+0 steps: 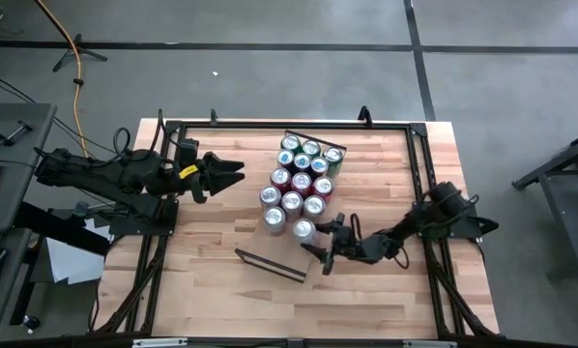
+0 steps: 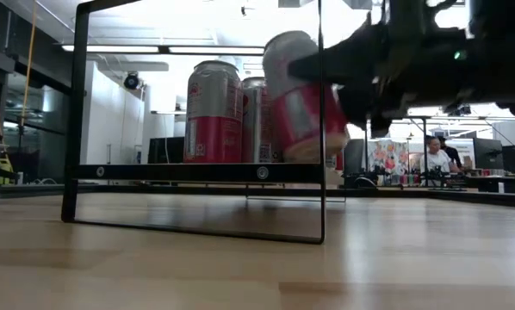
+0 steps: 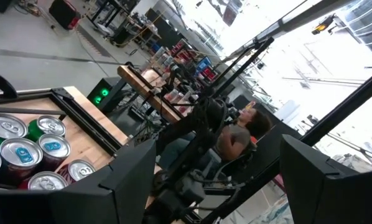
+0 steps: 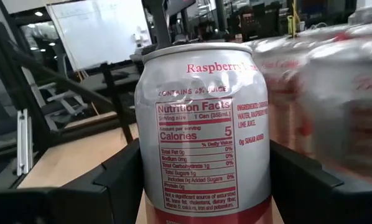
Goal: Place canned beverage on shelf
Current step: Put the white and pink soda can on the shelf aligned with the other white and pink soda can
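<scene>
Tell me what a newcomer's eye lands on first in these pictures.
First, the cluster of cans standing packed together mid-table on the shelf. Next, the right gripper at the cluster's near end, closed around a silver can with a raspberry label. The left gripper hangs open beside the cluster.

Right end effector (image 1: 316,244) at can cluster
It grips a can (image 1: 303,230) beside the grouped cans (image 1: 301,174); left end effector (image 1: 233,174) waits apart.

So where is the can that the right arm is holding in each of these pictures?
High view: the held can at the near end of the can cluster, in the right gripper.
Low view: tilted, upper middle.
Left wrist view: cannot tell which can.
Right wrist view: fills the middle.
Shared landmark: the can cluster.
</scene>
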You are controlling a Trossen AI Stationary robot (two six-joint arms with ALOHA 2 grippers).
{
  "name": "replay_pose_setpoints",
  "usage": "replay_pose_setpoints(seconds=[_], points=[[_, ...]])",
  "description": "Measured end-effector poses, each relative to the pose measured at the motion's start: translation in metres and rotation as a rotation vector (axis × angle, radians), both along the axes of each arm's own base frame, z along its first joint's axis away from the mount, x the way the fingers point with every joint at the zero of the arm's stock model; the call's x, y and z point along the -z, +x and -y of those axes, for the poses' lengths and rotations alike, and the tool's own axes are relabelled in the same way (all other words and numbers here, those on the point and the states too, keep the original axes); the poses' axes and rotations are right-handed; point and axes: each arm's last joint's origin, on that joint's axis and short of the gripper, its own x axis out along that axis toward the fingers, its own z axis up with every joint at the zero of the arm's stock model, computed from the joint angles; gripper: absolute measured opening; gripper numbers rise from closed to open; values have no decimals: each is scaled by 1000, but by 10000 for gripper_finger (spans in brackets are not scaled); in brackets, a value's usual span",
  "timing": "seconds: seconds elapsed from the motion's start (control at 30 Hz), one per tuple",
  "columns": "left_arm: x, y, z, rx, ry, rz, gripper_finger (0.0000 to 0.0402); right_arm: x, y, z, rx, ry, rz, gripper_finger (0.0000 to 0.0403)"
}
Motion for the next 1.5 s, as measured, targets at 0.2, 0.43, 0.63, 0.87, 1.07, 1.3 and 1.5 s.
replay_pose_setpoints(seconds=[0.2,0.43,0.63,0.87,1.07,1.3,1.5], points=[[0,0,0,0,0,0,255,10,17,-3,-11,-11,-8,268],[0,0,0,1,1,-4,255,11,30,-5,-6,-46,-42,276],[1,0,1,22,4,-6,255,12,31,-6,-7,-61,-64,329],[1,0,1,22,4,-7,255,17,30,-7,-8,-72,-99,343],[1,0,1,46,7,-6,255,13,26,-14,-2,-54,-96,345],[1,0,1,46,43,-13,255,-8,16,-21,43,-122,-172,345],[0,-1,1,41,101,-25,255,-34,0,-19,32,-81,-301,346]])
